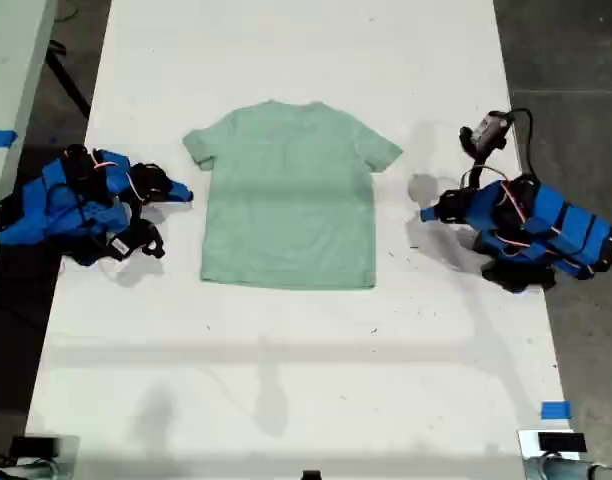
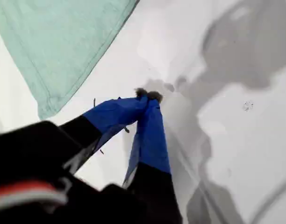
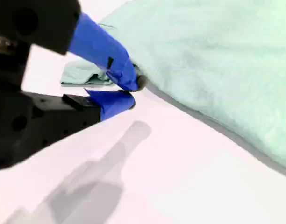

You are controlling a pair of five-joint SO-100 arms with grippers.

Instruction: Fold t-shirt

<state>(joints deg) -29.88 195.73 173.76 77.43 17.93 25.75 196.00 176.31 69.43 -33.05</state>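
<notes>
T-shirt (image 1: 288,195) flat, unfolded, btwn both arms.

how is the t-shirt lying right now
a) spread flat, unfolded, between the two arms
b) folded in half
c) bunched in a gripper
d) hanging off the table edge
a: the t-shirt lies spread flat on the white table, both sleeves out, and no gripper holds it.

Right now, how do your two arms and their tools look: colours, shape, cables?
Both arms are blue plastic with black joint parts and thin red and white cables. My first tool has two long blue fingers on a black base, with a small dark tip. My second tool has blue fingers on a black body too. A small black camera on a black cable sits on one arm.
</notes>
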